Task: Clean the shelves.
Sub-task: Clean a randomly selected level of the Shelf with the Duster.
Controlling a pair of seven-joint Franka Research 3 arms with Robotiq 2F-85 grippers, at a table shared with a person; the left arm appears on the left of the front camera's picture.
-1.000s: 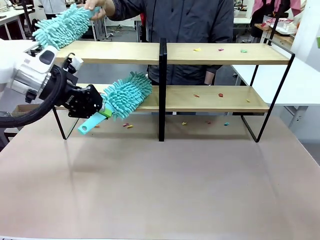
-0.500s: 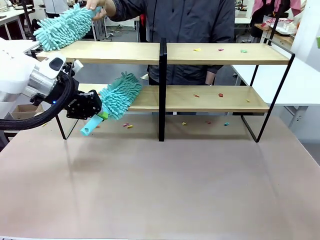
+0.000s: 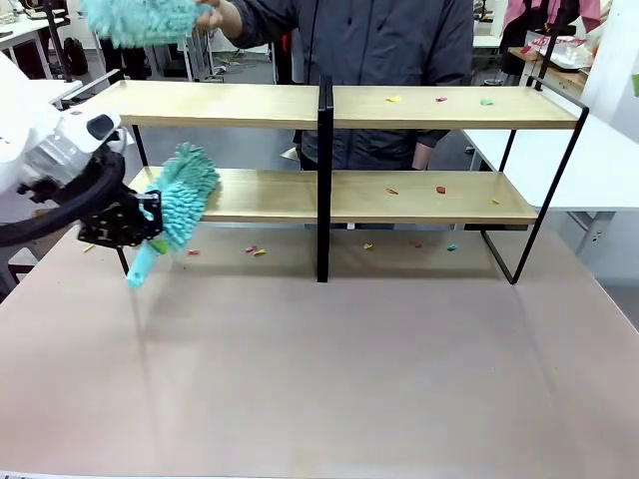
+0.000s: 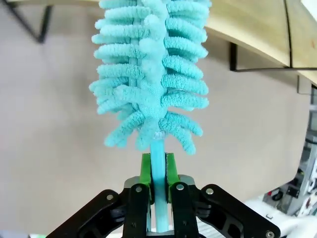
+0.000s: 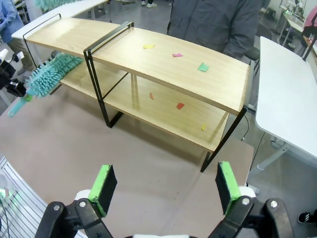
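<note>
The shelves [image 3: 324, 150] stand across the far half of the bench [image 3: 329, 369]: one unit with two light-wood boards, an upper board [image 3: 230, 103] and a lower board [image 3: 270, 195], in a thin black frame with one central post. Three coloured paper scraps [image 3: 440, 98] lie on the right half of the upper board, three on the right half of the lower board, and several more on the bench beneath. There are two teal dusters. The first duster [image 3: 182, 195] is gripped by the left end effector [image 3: 140, 225], whose two green pads [image 4: 145, 171] are closed tight on the duster's thin handle [image 4: 158, 153] just below the fluffy head. The left arm enters low from the picture's left, wrist level with the lower board. The head slants up and right to that board's left end; contact with the wood cannot be confirmed. The handle's free end points down toward the bench. The second duster [image 3: 140, 20] is held above the upper board's left end by the person's hand [image 3: 215, 15] at the far side. The right end effector [image 5: 166, 181] hovers above the bench in front of the shelves [image 5: 163, 64], well apart from them, fingers spread wide and holding nothing.
</note>
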